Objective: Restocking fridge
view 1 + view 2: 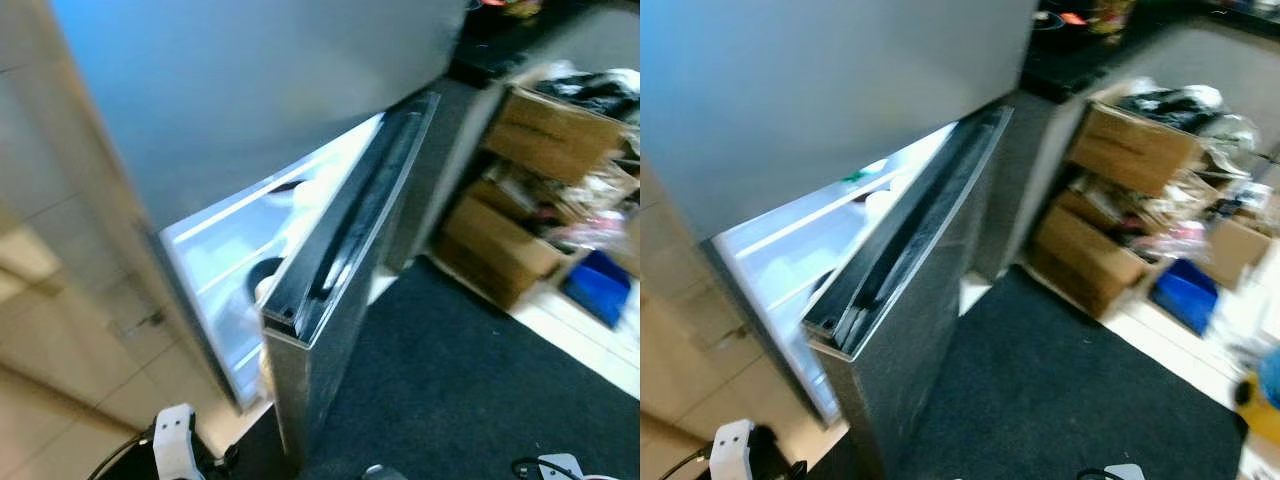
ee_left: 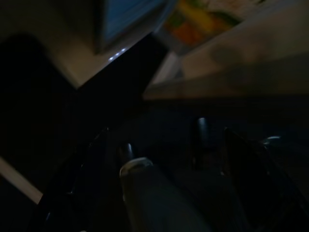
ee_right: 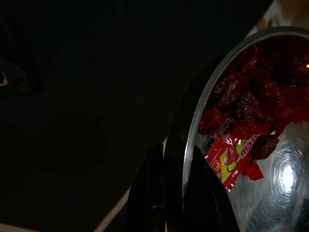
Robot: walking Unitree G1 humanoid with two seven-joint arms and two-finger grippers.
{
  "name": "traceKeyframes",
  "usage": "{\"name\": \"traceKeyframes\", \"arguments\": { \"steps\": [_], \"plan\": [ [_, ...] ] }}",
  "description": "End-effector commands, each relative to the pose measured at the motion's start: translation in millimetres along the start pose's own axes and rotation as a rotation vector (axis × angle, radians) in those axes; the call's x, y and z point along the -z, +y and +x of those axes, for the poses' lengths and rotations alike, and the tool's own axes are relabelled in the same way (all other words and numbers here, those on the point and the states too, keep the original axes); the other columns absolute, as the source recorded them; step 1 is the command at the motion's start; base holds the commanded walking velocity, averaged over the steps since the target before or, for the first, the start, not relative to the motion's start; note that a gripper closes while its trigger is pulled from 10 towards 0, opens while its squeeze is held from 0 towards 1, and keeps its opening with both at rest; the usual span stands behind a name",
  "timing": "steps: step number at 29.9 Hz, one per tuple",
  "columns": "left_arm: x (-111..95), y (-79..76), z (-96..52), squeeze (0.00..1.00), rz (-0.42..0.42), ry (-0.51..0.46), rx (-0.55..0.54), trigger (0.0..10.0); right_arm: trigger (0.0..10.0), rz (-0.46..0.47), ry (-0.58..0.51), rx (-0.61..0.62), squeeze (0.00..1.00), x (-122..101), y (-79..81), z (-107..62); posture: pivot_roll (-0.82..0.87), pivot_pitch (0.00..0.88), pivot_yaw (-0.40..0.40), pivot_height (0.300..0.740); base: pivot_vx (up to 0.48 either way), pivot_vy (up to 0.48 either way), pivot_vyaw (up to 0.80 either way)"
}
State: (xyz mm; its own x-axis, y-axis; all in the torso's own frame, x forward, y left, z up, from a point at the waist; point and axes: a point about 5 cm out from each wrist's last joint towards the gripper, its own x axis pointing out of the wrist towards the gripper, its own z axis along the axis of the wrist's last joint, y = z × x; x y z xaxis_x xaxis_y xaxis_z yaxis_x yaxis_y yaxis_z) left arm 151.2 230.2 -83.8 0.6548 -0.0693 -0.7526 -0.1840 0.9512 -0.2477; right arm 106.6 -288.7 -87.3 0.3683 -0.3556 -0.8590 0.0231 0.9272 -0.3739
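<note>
The metal bowl (image 3: 251, 145) of red sweets (image 3: 236, 121) is pinched at its rim by the right gripper (image 3: 176, 193); tilting risks spillage near the half-open fridge door (image 1: 340, 300). Left finger state cannot be told.

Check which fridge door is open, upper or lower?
The lower door is open, swung out with the lit interior showing behind it. The upper door is shut.

Both head views look steeply down from close above the fridge door (image 1: 330, 300), sharing its lit interior and the dark mat (image 1: 1060, 390). The right wrist view sits right against a metal bowl (image 3: 260, 193); the left wrist view faces dim floor.
</note>
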Motion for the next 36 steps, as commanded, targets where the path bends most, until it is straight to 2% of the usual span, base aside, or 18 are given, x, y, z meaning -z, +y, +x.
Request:
{"name": "traceKeyframes", "arguments": {
  "steps": [1,8,16,36],
  "plan": [
    [6.0,-2.1,-0.2,0.00,-0.002,0.019,-0.008,10.0,10.0,0.019,0.003,0.017,0.00,1.8,-3.7,-0.2,-0.03,0.093,-0.003,0.740,0.000,0.000,-0.79],
    [7.5,-4.9,1.0,0.00,0.010,0.032,-0.012,10.0,10.0,0.005,0.000,0.018,0.00,1.5,-3.2,-0.2,-0.03,0.095,-0.002,0.740,0.000,0.000,0.00],
    [14.6,-7.1,0.0,0.00,0.023,0.053,-0.007,10.0,10.0,0.004,-0.001,0.014,0.00,1.5,-1.8,-0.3,-0.03,0.096,0.000,0.740,-0.290,0.000,0.00],
    [15.2,-8.6,0.5,0.00,0.034,0.064,0.005,10.0,10.0,0.000,0.000,0.009,0.00,2.2,-0.2,-0.4,-0.03,0.092,0.002,0.740,-0.344,0.000,0.00]
  ]
}}
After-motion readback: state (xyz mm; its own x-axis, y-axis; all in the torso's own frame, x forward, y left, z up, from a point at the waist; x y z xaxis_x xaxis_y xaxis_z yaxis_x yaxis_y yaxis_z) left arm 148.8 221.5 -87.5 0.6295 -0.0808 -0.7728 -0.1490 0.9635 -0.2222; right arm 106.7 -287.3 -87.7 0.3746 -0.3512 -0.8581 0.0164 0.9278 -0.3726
